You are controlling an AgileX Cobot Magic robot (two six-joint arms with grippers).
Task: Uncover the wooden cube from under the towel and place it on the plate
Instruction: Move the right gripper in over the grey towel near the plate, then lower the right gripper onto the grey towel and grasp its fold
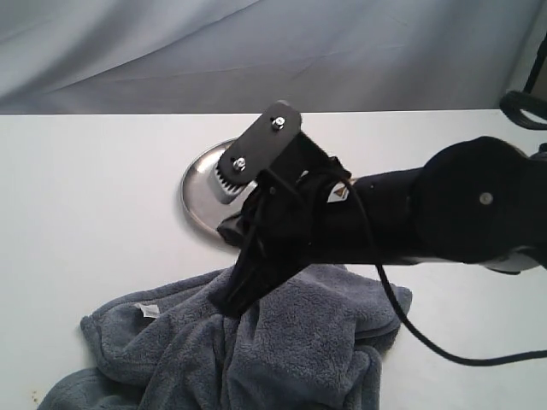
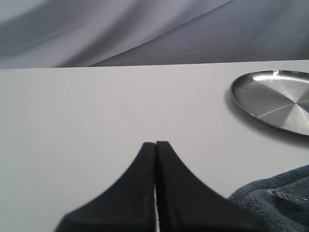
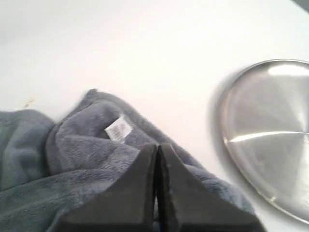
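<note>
The wooden cube is hidden. The towel point(image 3: 77, 150) lies just beneath the right jaws; both pairs are together. Part the right jaws, pinch a fold, lift clear of the plate point(image 3: 270, 135).

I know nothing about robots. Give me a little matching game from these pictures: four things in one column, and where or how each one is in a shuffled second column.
Things:
1. round shiny silver metal plate
2. dark grey fluffy towel
3. small white label
4. left end effector

States:
A. closed, above bare white table
B. crumpled in a heap
C. attached to the grey cloth
D. lying flat, nothing visible in it

Pairs: 1-D, 2-B, 3-C, 4-A.
</note>
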